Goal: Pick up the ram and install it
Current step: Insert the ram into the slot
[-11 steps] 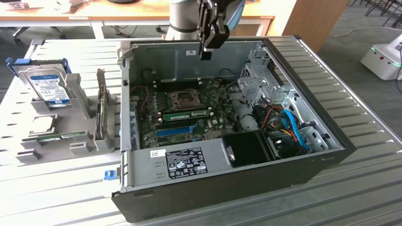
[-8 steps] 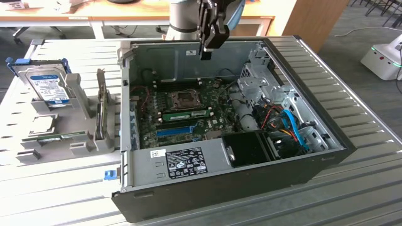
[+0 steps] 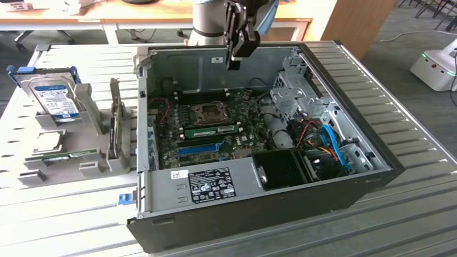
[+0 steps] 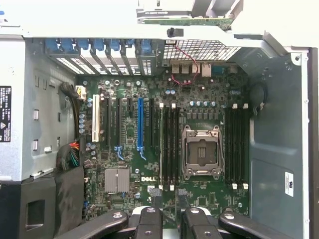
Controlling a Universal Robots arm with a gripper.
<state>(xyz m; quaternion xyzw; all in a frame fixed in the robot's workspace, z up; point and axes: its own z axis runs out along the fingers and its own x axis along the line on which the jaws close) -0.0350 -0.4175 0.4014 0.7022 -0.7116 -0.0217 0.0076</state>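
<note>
Ram (image 3: 214,130): a long green stick sitting on edge among the black memory slots (image 4: 169,149) of the motherboard. In the exterior view it lies between the CPU socket and the blue expansion slot, parallel to that slot.
Second ram (image 3: 68,156): a similar green stick lying flat in the grey rack, outside the case on the exterior view's left.
Tool (image 3: 234,65): hangs above the open case, over the far part of the motherboard. It is well clear of the ram and touches nothing. In the wrist view the tool (image 4: 168,206) looks straight down on the board, its two dark fingers (image 4: 149,219) close together with only bare board between them. It has hold of nothing.
Case (image 3: 250,225): a black tower lying on its side with the side panel off. A white label is on the metal bracket near the front, and blue cables are bundled on the exterior view's right.
Motherboard (image 3: 243,140): green, lying flat in the floor of the case.
CPU socket (image 3: 211,111): a square metal frame. In the wrist view the CPU socket (image 4: 202,152) has banks of black memory slots on both sides.
Blue expansion slot (image 3: 196,149): long and narrow, just beside the ram on the side away from the socket. The wrist view shows the same blue expansion slot (image 4: 140,122) among black slots.
Grey rack (image 3: 89,168): stands on the counter beside the case. It also holds a hard drive (image 3: 57,99) upright.
Counter (image 3: 414,203): pale slatted metal carrying the case and the rack.
</note>
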